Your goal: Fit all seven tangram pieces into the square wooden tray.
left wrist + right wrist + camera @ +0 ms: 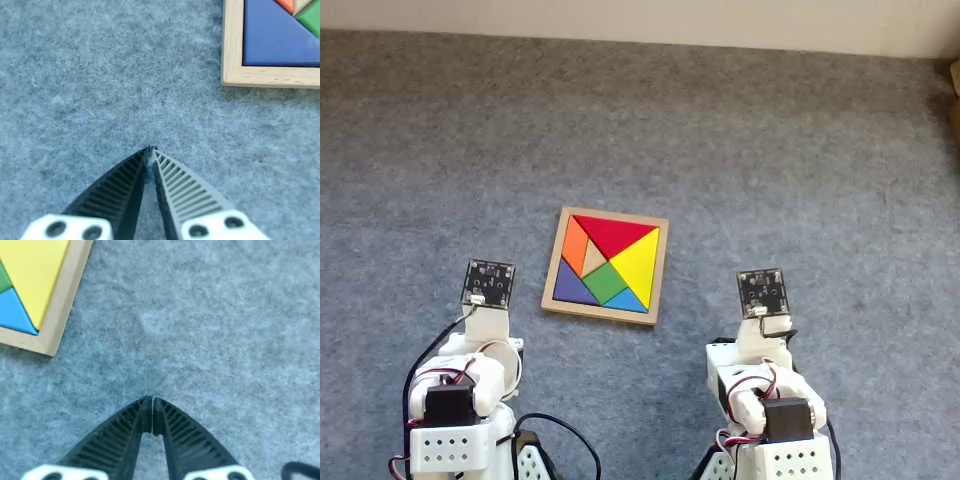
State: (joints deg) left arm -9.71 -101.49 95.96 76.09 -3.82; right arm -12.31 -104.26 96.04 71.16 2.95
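Note:
The square wooden tray [558,262] lies on the grey carpet in the middle of the high view. Coloured pieces fill it: a red triangle [614,233], a yellow triangle [638,262], an orange piece [576,246], a tan triangle [592,262], a green square [607,282], a dark blue triangle [569,285] and a light blue triangle [631,298]. My left gripper [150,150] is shut and empty over bare carpet, short of the tray's corner [233,75]. My right gripper [152,400] is shut and empty too, a little off the tray's other near corner [52,340].
Both arms sit folded back at the near edge, the left arm [470,380] and the right arm [765,390] on either side of the tray. Grey carpet stretches to a pale wall strip [640,20] at the far side.

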